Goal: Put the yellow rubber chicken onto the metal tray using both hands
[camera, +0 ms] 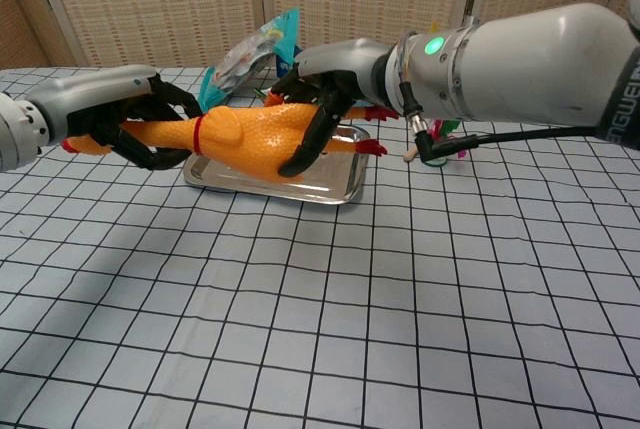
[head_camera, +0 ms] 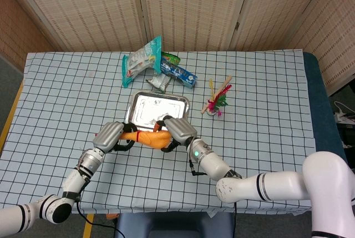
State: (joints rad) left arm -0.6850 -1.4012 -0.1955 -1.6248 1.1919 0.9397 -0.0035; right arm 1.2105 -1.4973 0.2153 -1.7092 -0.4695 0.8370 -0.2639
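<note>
The yellow rubber chicken (camera: pixel 250 133) (head_camera: pixel 148 137) hangs level in the air just in front of the metal tray (camera: pixel 335 181) (head_camera: pixel 138 104). My left hand (camera: pixel 135 114) (head_camera: pixel 112 135) grips its thin neck end, near the red band. My right hand (camera: pixel 325 79) (head_camera: pixel 176 129) wraps over its fat body from above, fingers curled down around it. The chicken's red-tipped feet stick out past my right hand.
Behind the tray lie a teal snack bag (head_camera: pixel 140 60), a blue packet (head_camera: pixel 180 73) and a small silver pouch (head_camera: pixel 157 82). A feathered shuttlecock toy (head_camera: pixel 215 104) stands to the tray's right. A checked cloth covers the table.
</note>
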